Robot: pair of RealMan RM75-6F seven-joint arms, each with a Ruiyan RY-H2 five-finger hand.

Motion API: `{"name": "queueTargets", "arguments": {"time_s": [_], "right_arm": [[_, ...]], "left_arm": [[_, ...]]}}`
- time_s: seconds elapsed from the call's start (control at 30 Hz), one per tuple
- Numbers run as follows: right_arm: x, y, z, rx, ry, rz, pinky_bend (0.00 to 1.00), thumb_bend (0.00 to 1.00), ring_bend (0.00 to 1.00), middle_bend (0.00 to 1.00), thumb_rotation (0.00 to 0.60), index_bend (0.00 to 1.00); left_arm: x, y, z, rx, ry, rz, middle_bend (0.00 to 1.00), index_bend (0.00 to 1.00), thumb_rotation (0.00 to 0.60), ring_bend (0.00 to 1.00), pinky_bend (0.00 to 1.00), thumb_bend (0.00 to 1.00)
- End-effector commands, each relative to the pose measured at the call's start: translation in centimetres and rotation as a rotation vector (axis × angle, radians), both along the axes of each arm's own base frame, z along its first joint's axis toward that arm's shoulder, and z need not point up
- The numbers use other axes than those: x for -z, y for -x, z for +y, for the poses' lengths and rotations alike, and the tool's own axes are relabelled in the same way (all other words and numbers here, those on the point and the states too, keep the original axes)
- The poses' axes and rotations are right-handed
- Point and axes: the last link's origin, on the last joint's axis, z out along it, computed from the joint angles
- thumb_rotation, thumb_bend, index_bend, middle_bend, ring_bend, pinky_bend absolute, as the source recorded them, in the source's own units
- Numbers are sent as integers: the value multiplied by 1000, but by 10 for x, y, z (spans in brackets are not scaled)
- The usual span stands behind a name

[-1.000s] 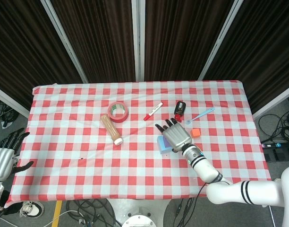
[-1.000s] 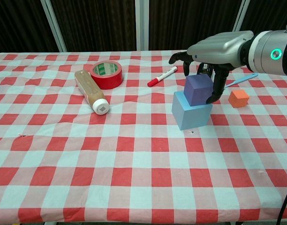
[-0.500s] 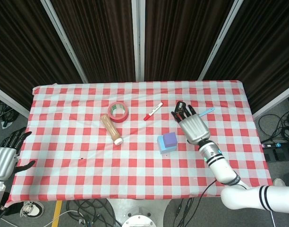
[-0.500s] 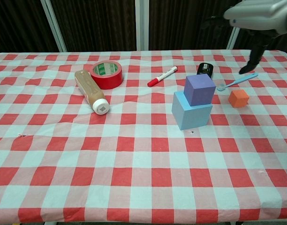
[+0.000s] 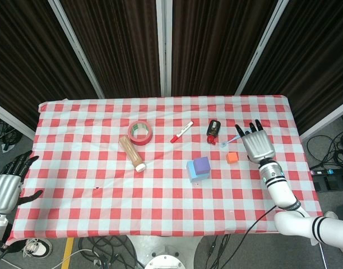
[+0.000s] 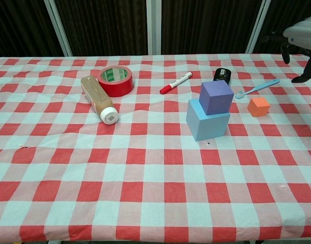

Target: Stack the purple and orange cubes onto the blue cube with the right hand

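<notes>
Red-and-white checked table before dark curtains; purple cube atop blue cube; right hand and left hand spread, empty

Right hand withdrawn from the stacked cubes

One second ago the right hand was cupped over the purple cube, its fingers reaching down beside the cube as it sat on the blue cube. Half a second ago it had lifted clear and moved toward the robot's right, above the area near the black bottle. It now hangs with fingers spread further right, beyond the orange cube and near the blue spoon, showing only at the upper right edge of the chest view. The right arm has swung outward with it.
</notes>
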Motion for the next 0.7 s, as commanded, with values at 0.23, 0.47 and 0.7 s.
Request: {"name": "queueTargets", "arguments": {"time_s": [0.23, 0.47, 0.7], "right_arm": [[32, 13, -4, 20, -71, -21, 62, 109, 108, 407, 600, 0], [40, 15, -10, 17, -96, 3, 62, 122, 108, 407, 600, 0], [55, 14, -13, 21, -129, 9, 64, 122, 109, 406, 600, 0]], "left_arm": [[-1, -1, 0, 3, 0, 4, 184, 203, 600, 132, 241, 173], [2, 0, -1, 1, 8, 11, 184, 203, 600, 132, 242, 173], [2, 2, -1, -3, 12, 13, 184, 203, 600, 132, 242, 173]]}}
